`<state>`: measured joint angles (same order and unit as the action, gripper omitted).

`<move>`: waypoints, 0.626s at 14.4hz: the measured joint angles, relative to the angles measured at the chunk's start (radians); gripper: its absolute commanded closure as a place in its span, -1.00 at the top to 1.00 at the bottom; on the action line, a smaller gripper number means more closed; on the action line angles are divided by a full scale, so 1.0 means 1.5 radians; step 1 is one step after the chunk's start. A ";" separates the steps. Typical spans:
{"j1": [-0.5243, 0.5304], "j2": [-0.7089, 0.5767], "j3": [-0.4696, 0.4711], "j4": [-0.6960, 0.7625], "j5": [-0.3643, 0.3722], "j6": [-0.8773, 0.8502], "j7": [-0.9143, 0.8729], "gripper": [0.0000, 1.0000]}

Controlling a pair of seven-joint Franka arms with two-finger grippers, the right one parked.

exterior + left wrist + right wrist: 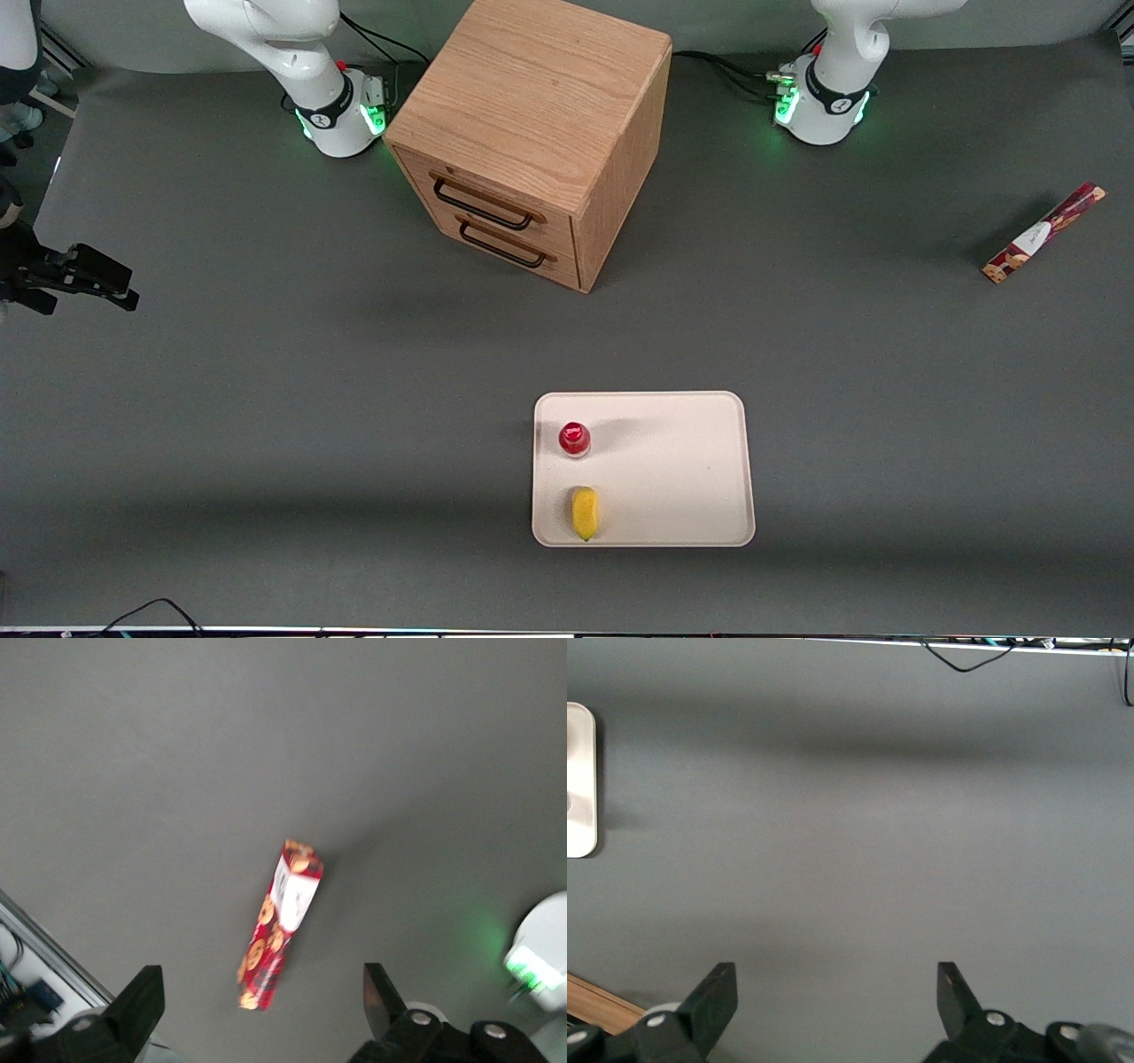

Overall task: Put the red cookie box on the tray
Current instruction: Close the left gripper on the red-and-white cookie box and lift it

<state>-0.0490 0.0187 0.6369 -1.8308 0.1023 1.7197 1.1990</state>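
Note:
The red cookie box lies flat on the grey table toward the working arm's end, far from the tray. In the left wrist view the box appears lengthwise below my gripper, which hangs well above it and is open, with nothing between its fingers. The front view does not show the gripper. The cream-white tray sits nearer the front camera than the cabinet, and its edge also shows in the right wrist view.
A small red-capped bottle and a yellow item occupy the tray's side toward the parked arm. A wooden two-drawer cabinet stands between the arm bases. The working arm's base glows green.

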 measured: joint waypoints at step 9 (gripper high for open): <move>0.003 -0.012 0.141 -0.323 0.001 0.381 0.186 1.00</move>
<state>-0.0440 0.0013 0.8478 -2.3159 0.1043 2.2907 1.4784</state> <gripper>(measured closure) 0.000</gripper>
